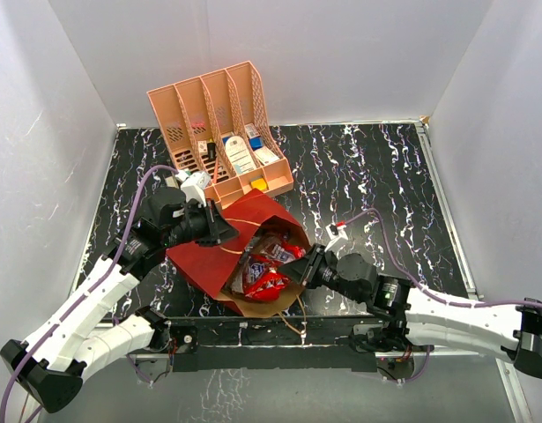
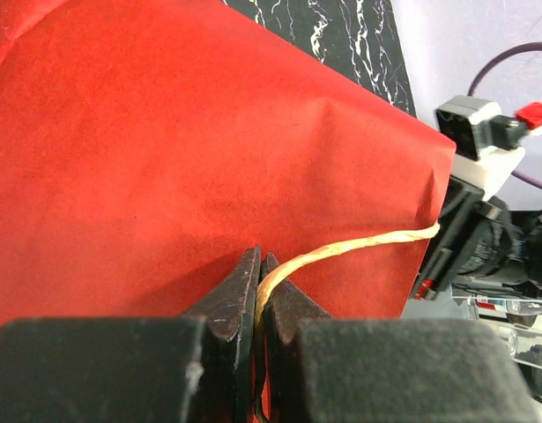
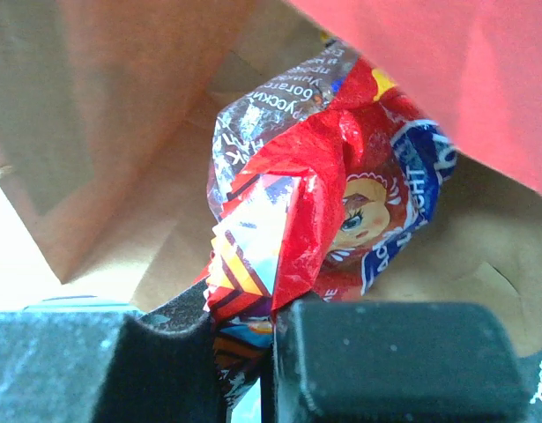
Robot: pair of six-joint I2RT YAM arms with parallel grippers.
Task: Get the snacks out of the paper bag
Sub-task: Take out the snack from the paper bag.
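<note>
The paper bag (image 1: 204,260) lies on its side on the black marbled table (image 1: 385,176), mouth open toward the right arm, just beside the salmon-pink organizer (image 1: 219,123). On the left I see my left gripper (image 2: 257,264) clenched on its tan cord handle (image 2: 359,242); on the right, my right gripper (image 3: 244,308) reaches into the mouth, pinching a shiny red packet (image 3: 315,194) among the snacks (image 1: 266,264)

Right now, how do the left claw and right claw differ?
The left claw pinches the tan cord handle; right claw pinches a shiny red snack packet. Left claw sits outside the paper bag; right claw reaches into its mouth. Both are shut on something.
</note>
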